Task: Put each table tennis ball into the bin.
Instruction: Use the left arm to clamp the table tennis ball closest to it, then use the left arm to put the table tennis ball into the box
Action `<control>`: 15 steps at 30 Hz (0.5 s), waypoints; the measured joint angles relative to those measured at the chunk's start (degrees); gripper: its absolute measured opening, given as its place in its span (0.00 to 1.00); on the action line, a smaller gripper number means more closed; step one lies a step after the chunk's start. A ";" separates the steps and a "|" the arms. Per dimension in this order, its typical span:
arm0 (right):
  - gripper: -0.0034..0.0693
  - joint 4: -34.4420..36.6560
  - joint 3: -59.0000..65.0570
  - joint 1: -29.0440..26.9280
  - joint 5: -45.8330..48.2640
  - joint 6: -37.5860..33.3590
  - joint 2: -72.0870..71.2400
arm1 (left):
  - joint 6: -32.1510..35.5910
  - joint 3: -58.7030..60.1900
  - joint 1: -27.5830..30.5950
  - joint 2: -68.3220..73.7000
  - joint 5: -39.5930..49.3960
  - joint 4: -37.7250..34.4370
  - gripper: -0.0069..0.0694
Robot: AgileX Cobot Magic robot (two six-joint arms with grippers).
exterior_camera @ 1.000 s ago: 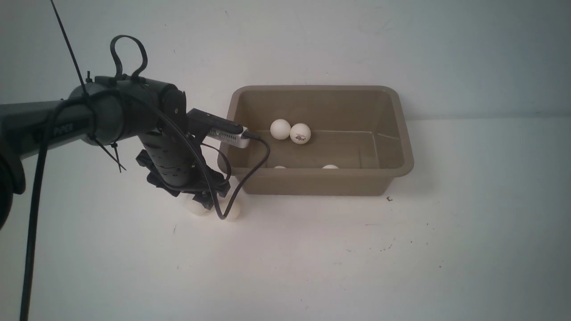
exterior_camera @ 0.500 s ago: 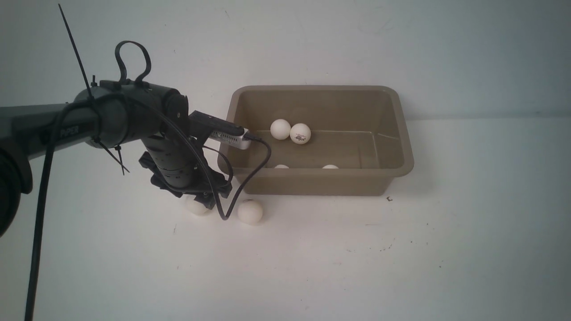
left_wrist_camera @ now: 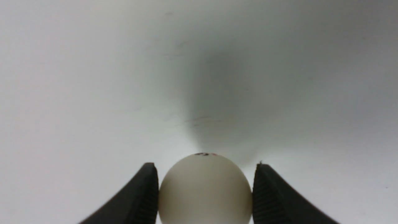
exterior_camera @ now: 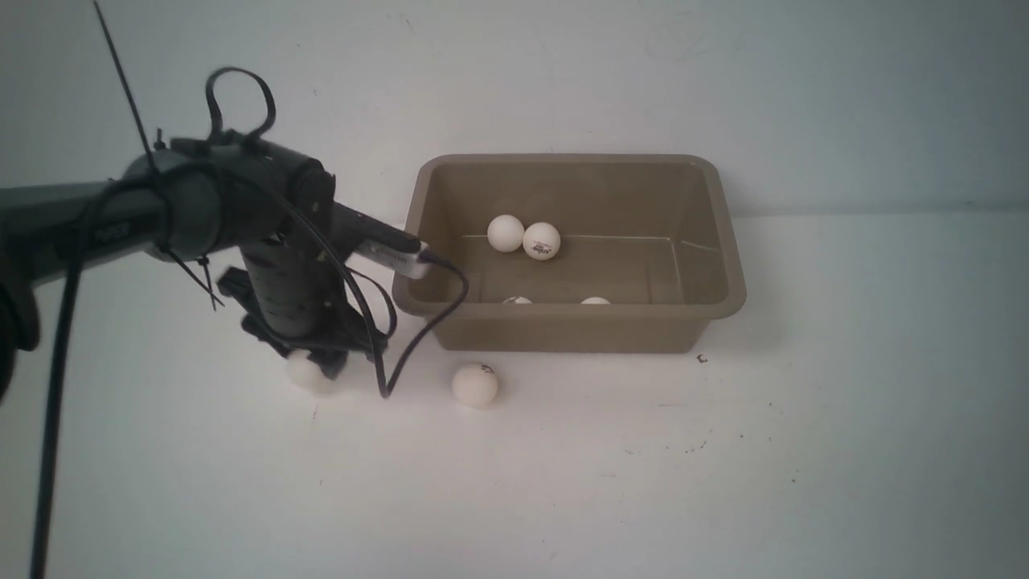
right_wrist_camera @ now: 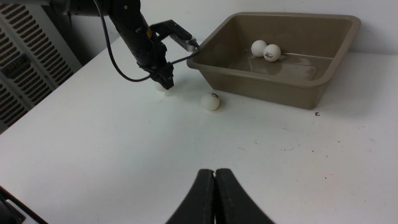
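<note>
Your left wrist view shows the left gripper (left_wrist_camera: 205, 165) clamped on a table tennis ball (left_wrist_camera: 205, 191) on the table (left_wrist_camera: 93, 77); front view half hides it. A second ball (exterior_camera: 475, 383) lies loose near the bin (exterior_camera: 727, 241); right gripper (right_wrist_camera: 215, 174) closed, empty.

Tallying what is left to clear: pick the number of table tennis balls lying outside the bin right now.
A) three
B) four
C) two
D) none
C: the clamped ball sits between the left gripper's fingers, and the loose ball lies just in front of the bin.
</note>
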 joint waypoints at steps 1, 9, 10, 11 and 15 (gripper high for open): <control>0.03 0.00 0.00 0.00 0.00 0.00 0.00 | -0.88 0.00 0.00 -1.81 -0.21 0.51 0.54; 0.03 0.00 0.00 0.00 -1.04 -0.22 0.00 | 6.63 -1.11 -5.06 -11.54 -13.94 -11.81 0.54; 0.03 0.00 0.00 0.00 -1.12 -0.22 0.00 | 8.11 -1.49 -6.20 -10.91 -15.21 -13.79 0.54; 0.03 0.00 0.00 0.00 -1.12 -0.22 0.00 | 9.23 -2.01 -7.15 -9.88 -15.67 -15.34 0.54; 0.03 0.06 0.00 0.00 -1.12 -0.22 0.00 | 10.54 -3.82 -8.86 -4.60 -15.64 -18.05 0.54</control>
